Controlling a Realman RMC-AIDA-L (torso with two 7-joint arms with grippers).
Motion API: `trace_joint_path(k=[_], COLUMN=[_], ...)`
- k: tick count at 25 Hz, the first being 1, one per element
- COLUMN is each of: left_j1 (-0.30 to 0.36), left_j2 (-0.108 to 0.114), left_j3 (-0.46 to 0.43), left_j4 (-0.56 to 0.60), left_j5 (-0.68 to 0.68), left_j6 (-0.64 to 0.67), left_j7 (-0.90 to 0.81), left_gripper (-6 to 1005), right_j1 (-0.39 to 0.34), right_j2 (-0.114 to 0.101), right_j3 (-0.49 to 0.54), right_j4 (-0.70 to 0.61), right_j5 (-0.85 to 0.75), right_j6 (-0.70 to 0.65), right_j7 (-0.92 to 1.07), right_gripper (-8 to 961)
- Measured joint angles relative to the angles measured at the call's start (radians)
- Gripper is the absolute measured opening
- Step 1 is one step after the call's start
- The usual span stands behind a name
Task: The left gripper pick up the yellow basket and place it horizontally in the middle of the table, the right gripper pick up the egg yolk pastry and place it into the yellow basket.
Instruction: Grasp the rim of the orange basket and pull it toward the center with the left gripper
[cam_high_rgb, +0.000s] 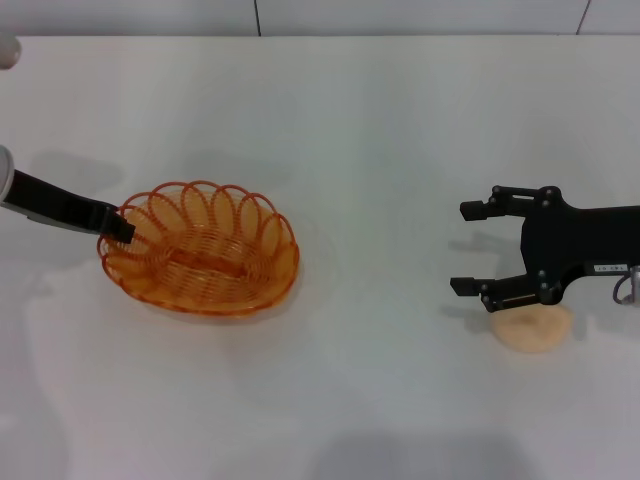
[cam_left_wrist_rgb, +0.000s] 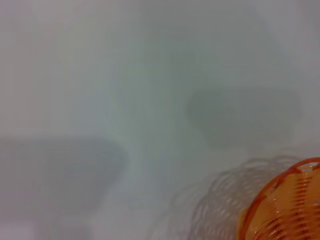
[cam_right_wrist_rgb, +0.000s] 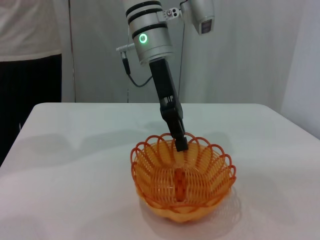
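Tabletop (cam_high_rgb: 380, 130) in plain white is filling the head view, with grey wall panels running along the top edge, and the yellow basket (cam_high_rgb: 200, 250) is sitting left of centre, an oval of orange-yellow wire with a looped scalloped rim. Left gripper (cam_high_rgb: 122, 229) is reaching in from the left edge, its fingers closing on the basket's left rim. Right gripper (cam_high_rgb: 478, 247) is hovering at the right with its fingers spread apart, just above the pale, domed egg yolk pastry (cam_high_rgb: 532, 328) lying at lower right.

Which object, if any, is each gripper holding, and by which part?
The left gripper is not yet holding the yellow basket but is closing on its looped rim, at the robot's left end. The right gripper is open above the egg yolk pastry, holding nothing.
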Motion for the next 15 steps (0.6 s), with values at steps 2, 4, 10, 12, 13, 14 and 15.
trace_joint_path(k=[2, 4, 10, 12, 13, 14, 15], left_j1=[0.001, 0.004, 0.010, 0.011, 0.012, 0.014, 0.015], left_j2=[-0.002, -0.003, -0.004, -0.005, -0.008, -0.012, -0.018], left_j3=[0.000, -0.001, -0.005, -0.005, -0.004, -0.003, 0.000], left_j4=[0.000, 0.001, 0.010, 0.020, 0.026, 0.038, 0.048], left_j5=[-0.003, -0.013, -0.105, -0.141, -0.152, -0.160, -0.163], left_j6=[0.000, 0.002, 0.055, 0.082, 0.090, 0.098, 0.104], left_j7=[0.000, 0.001, -0.029, -0.056, -0.071, -0.095, -0.119], left_gripper=[156, 104, 82, 80, 79, 79, 79], right_j1=[0.000, 0.000, 0.000, -0.002, -0.002, -0.003, -0.004], right_j2=[0.000, 0.000, -0.002, -0.004, -0.004, -0.005, -0.005], right_j3=[0.000, 0.000, 0.000, 0.000, 0.000, 0.000, 0.000], right_j4=[0.000, -0.001, -0.008, -0.014, -0.021, -0.026, -0.032], right_j5=[0.000, 0.001, 0.006, 0.007, 0.007, 0.006, 0.006], right_j6=[0.000, 0.000, 0.000, 0.000, 0.000, 0.000, 0.000], right_j7=[0.000, 0.000, 0.001, 0.001, 0.001, 0.001, 0.001], right_gripper=[866, 866, 866, 866, 866, 866, 866])
